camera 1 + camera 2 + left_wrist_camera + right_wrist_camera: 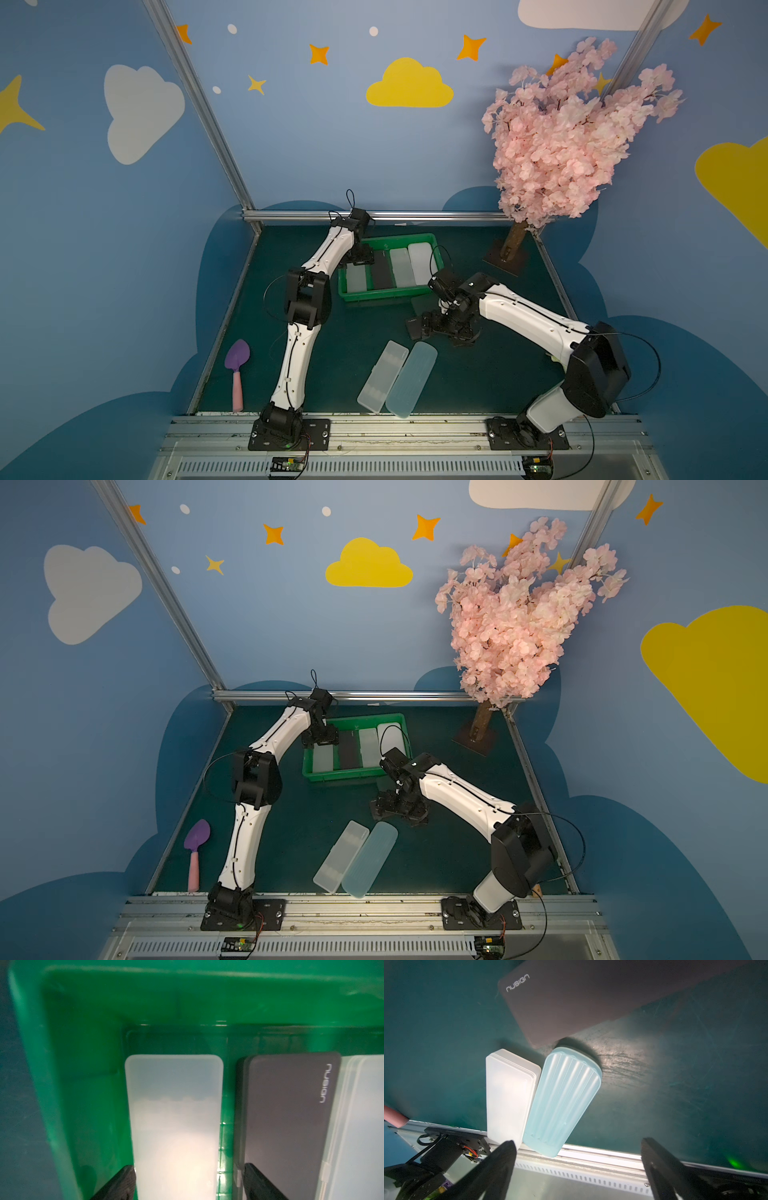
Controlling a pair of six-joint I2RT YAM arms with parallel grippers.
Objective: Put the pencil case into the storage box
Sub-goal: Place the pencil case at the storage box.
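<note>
left fingers (120, 1184) parted astride white case (174, 1115) in box (83, 1022), right fingers (660, 1167) spread wide above table (675, 1084) near dark case (571, 1001)

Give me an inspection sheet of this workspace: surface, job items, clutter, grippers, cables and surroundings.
Surface: dark green mat, scuffed, no spills seen.
Job's things: green storage box holds four pencil cases side by side; a clear case, a blue case and a dark case lie outside on the mat.
Clutter: purple scoop with pink handle at the mat's left edge.
Grippers: left gripper open, in the box astride the frosted case; right gripper open, empty, above the mat.
Cables: black cable loops on both arms; none seen snagged.
Surroundings: blue cloud-and-star walls; pink blossom tree back right.
</note>
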